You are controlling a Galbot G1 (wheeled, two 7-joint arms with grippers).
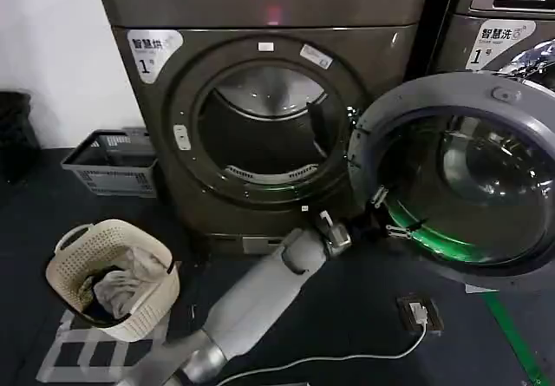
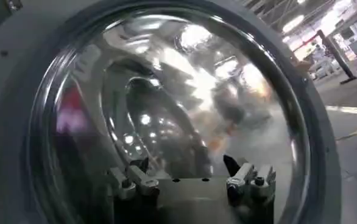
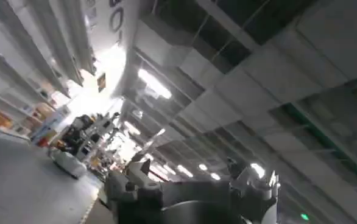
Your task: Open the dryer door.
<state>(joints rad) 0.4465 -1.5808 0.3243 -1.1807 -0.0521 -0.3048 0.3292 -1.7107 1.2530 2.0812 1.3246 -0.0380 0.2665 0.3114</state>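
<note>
One arm is doing the work: the left gripper (image 1: 381, 217) sits right of centre in the head view, at the lower inner rim of the round grey dryer door with its bulging glass window (image 1: 464, 173), which hangs wide open across the right side of the frame. In the left wrist view the gripper (image 2: 190, 179) shows at the bottom edge with its two fingers spread apart and nothing between them, the convex glass just ahead. Whether a fingertip touches the glass or rim cannot be told. Placed on the inner face near the hinge side, the gripper looks set to push the door outward rather than pull it, which suits a door already past its latch.

Centre of the head view holds the dark bronze front-loading dryer (image 1: 260, 100), its circular drum opening fully exposed, so the task reads as practically done.

Right gripper (image 3: 194, 195) appears at the bottom of the right wrist view, aimed up at a ceiling, fingers apart and empty; it seems parked out of the way.

Lower left in the head view stands a cream perforated laundry basket holding cloth (image 1: 113, 278), with a grey plastic crate (image 1: 113, 160) behind it.
</note>
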